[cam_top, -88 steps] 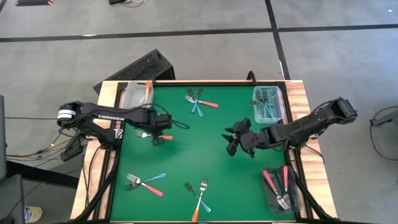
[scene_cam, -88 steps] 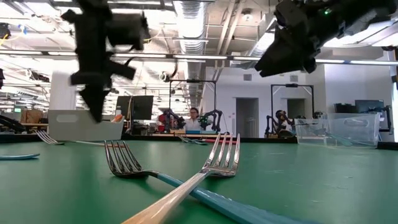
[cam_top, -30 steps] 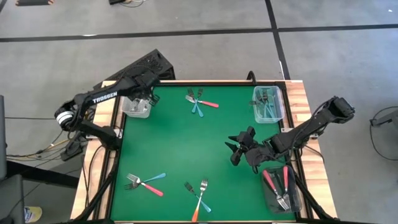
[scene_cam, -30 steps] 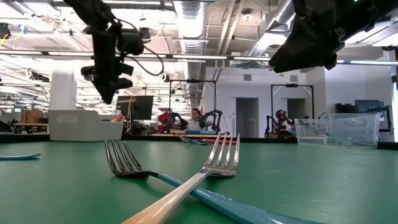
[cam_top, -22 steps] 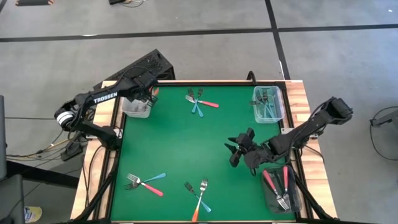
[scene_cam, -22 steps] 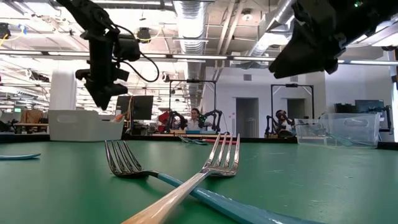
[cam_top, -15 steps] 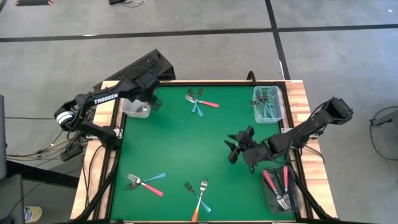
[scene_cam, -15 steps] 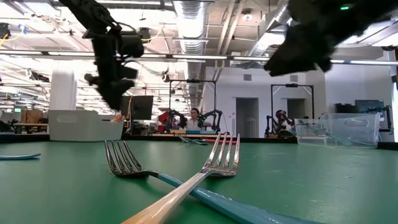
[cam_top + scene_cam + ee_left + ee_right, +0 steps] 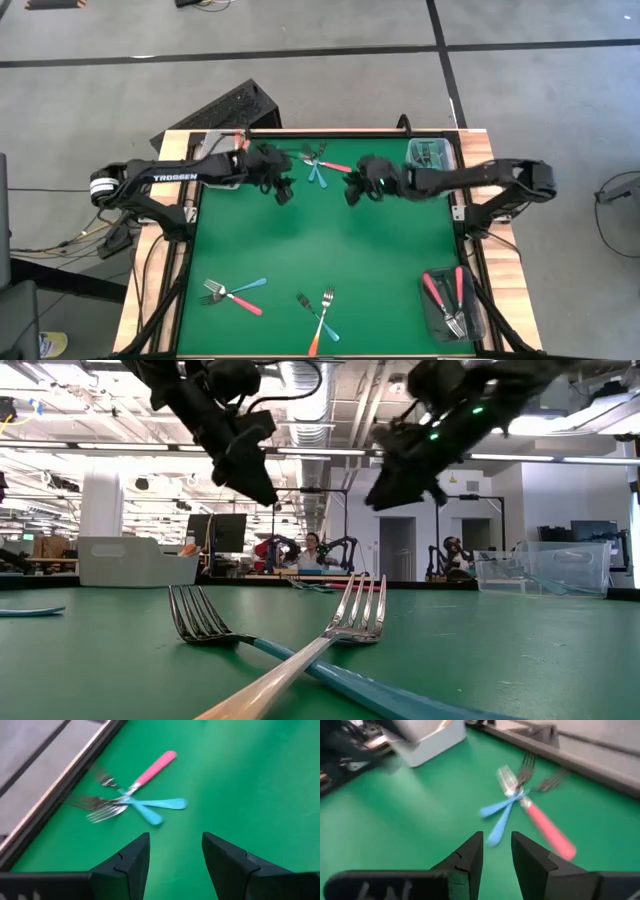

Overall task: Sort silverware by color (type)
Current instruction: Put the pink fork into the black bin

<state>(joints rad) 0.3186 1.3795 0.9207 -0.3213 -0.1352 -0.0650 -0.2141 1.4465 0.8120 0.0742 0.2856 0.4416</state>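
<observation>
Flanking the fork cluster (image 9: pixel 318 166): left hand (image 9: pixel 281 190), right hand (image 9: pixel 355 193), both agape.

Bright, even light is falling from the ceiling lamps (image 9: pixel 300 380) onto the green surface (image 9: pixel 330 250), and shadows are staying soft. Motion blur is smearing the forks (image 9: pixel 520 800) in both wrist views; the nearest handle (image 9: pixel 270 685) is looking unfocused.
</observation>
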